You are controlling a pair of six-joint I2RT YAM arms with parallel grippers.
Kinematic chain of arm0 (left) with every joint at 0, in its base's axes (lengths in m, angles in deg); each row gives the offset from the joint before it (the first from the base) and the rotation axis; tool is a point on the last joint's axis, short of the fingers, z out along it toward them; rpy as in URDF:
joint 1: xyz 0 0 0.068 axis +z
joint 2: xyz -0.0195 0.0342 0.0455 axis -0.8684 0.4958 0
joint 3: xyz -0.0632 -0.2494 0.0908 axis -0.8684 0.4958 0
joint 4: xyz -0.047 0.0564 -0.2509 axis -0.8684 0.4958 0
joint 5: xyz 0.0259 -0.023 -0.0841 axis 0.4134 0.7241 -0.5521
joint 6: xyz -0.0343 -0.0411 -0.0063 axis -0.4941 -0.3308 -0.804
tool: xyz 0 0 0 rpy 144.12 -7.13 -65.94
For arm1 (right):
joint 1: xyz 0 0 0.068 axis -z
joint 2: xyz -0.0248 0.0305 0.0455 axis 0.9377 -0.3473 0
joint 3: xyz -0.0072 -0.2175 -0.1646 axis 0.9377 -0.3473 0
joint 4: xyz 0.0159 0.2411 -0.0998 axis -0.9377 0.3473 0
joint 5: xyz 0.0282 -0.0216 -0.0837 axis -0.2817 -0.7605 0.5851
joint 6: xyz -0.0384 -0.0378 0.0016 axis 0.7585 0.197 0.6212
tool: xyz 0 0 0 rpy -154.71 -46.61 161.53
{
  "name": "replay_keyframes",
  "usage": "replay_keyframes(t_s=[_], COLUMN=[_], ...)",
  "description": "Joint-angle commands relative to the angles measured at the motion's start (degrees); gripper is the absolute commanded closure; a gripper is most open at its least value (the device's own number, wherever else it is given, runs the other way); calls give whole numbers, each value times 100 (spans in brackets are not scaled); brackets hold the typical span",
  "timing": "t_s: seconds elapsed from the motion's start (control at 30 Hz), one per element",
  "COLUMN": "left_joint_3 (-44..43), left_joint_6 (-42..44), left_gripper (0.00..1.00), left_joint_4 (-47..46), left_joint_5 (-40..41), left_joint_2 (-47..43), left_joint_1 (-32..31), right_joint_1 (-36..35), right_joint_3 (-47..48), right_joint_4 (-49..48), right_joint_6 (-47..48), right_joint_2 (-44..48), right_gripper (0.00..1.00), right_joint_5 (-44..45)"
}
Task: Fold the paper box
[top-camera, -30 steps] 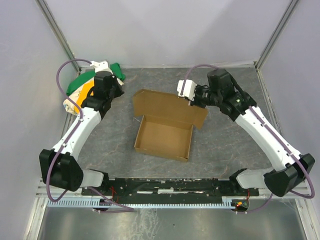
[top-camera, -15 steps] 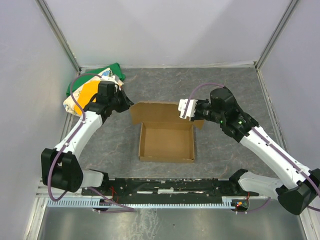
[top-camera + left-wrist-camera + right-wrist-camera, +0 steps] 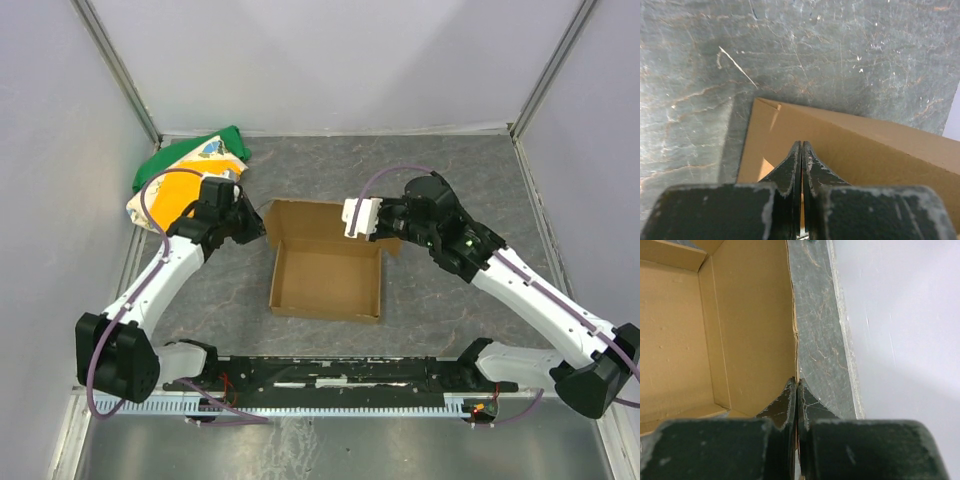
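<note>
The paper box (image 3: 325,275) sits in the middle of the grey surface (image 3: 450,170), between your two arms, as an open brown tray with its low walls standing and its lid flap raised along the far side. Your left fingers (image 3: 256,226) are at the box's far left corner, just beside the flap. From the left wrist, these fingers (image 3: 794,157) are pressed together with only a hairline between them, and their tips lie over the sloping cardboard panel (image 3: 865,145). I cannot tell whether any cardboard is caught between them. Your right fingers (image 3: 352,222) reach in from the right to the far edge of the box, near the middle of the flap. From the right wrist, they (image 3: 789,392) are closed tight, and the thin edge of a cardboard wall (image 3: 740,315) runs straight down into the seam between them, so they are pinching that edge. The inside of the tray lies to the left of that edge, with bare surface and a pale wall to the right. A green, yellow and white cloth bundle (image 3: 185,170) lies in the far left corner of the surface, behind your left arm and apart from the box.
</note>
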Motion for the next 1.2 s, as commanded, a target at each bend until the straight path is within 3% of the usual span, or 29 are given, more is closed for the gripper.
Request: replay_keyframes(t_s=[0.0,0.23,0.6,0.9,1.17], left_joint_3=[61,278,958,98,-645], left_joint_6=[-555,-665,-940,-276,145], left_gripper=[97,97,97,97,95], left_joint_4=[-187,-222,-750,778,2401], left_joint_5=[25,139,144,682,2126], left_joint_2=[-14,-59,-278,-660,-1282], left_joint_1=[-259,-446,-463,-464,-464], right_joint_1=[-154,-421,-938,-1060,-1138], right_joint_3=[504,582,-219,-512,-564], right_joint_4=[-419,-209,-90,142,410], right_joint_6=[160,178,-85,-324,-253], right_joint_2=[-77,-206,328,771,917], right_gripper=[98,98,98,98,98], right_joint_5=[20,87,541,633,569])
